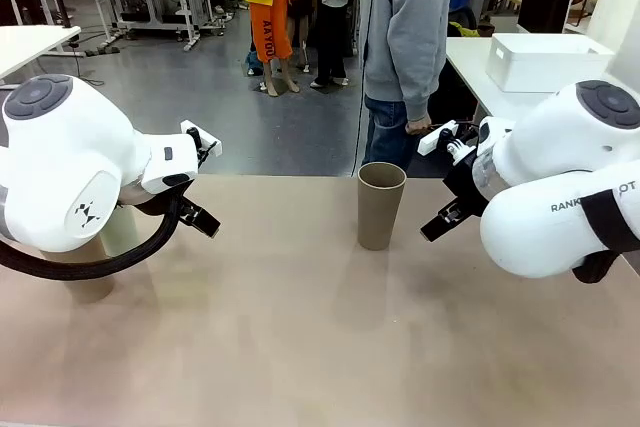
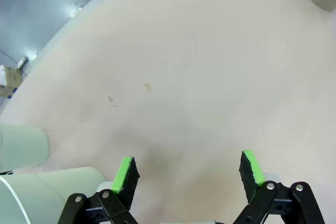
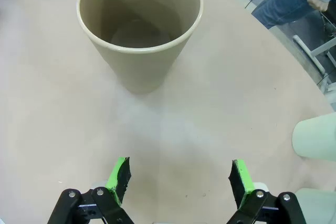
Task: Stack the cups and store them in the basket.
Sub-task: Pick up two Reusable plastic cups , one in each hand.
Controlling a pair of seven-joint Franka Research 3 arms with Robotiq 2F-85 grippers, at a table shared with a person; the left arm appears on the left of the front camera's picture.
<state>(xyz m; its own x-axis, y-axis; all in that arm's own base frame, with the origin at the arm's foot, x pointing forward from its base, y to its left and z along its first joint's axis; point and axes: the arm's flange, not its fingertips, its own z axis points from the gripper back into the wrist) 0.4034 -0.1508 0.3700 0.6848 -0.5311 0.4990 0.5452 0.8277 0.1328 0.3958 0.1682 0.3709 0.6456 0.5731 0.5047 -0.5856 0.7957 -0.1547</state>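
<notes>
My left fingers [image 2: 188,164] stood wide apart with nothing between them, and so did my right fingers [image 3: 181,164]. Just off one side of the left pair was a mint cup [image 2: 58,195], with another mint cup [image 2: 23,148] a little beyond it. Ahead of the right pair, near but untouched, a tan cup [image 3: 142,69] stood upright, its mouth open and nothing nested inside. Off to one side of those fingers were two more pale cups, a nearer one [image 3: 317,205] and a farther one [image 3: 316,136]. Behind my left arm, a second brown cup [image 1: 90,272] was partly hidden, so I could not tell whether it held another. Well beyond the right fingers, on another table, sat a white bin [image 1: 545,65], which I took for the basket; I could not see its floor. Past the table's far edge stood a person [image 1: 405,37]. I judged the job barely begun: I made out no stack, so the nesting and the storing both seemed left to do.
</notes>
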